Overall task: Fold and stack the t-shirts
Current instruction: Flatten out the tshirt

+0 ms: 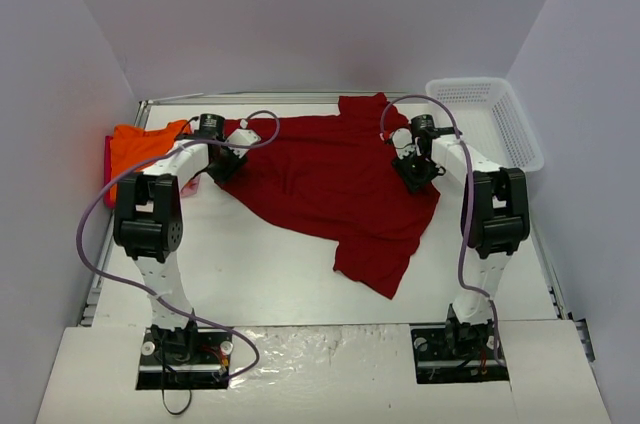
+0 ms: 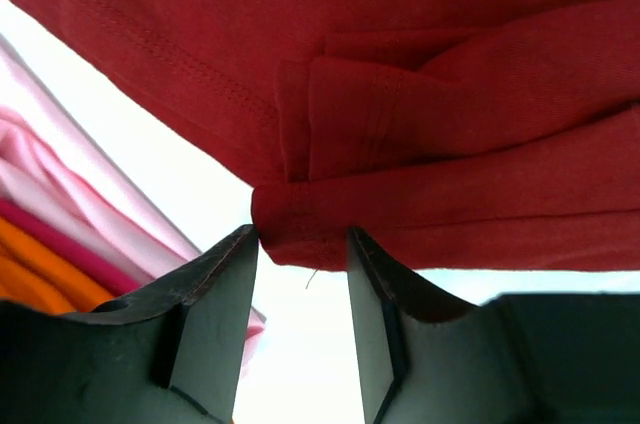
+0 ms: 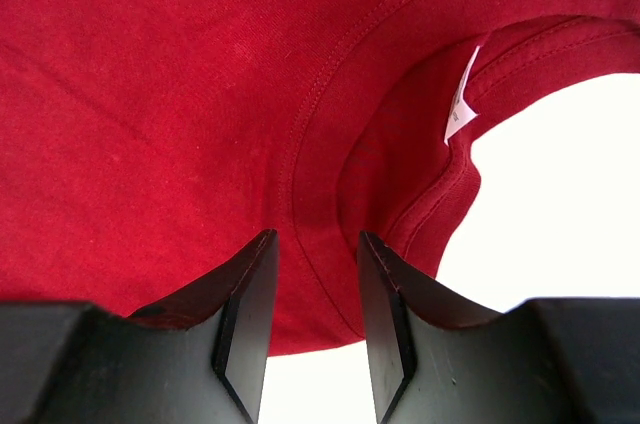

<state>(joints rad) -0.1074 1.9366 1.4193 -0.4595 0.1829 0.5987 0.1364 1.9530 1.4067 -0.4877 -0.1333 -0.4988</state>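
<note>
The dark red t-shirt (image 1: 340,184) lies spread and crumpled across the middle of the table. My left gripper (image 1: 225,166) is at its left edge. In the left wrist view the jaws (image 2: 302,244) stand open, with a folded hem of the red shirt (image 2: 450,124) right at the fingertips. My right gripper (image 1: 415,172) is over the shirt's right side. In the right wrist view it (image 3: 317,249) is open just above the collar (image 3: 400,174), near the white label (image 3: 460,109). The orange shirt (image 1: 140,144) lies at the far left, over a pink shirt (image 2: 60,184).
A white mesh basket (image 1: 490,119) stands at the back right corner. The table's raised rim (image 1: 150,104) runs along the back and left. Grey walls close in on three sides. Purple cables loop from both arms.
</note>
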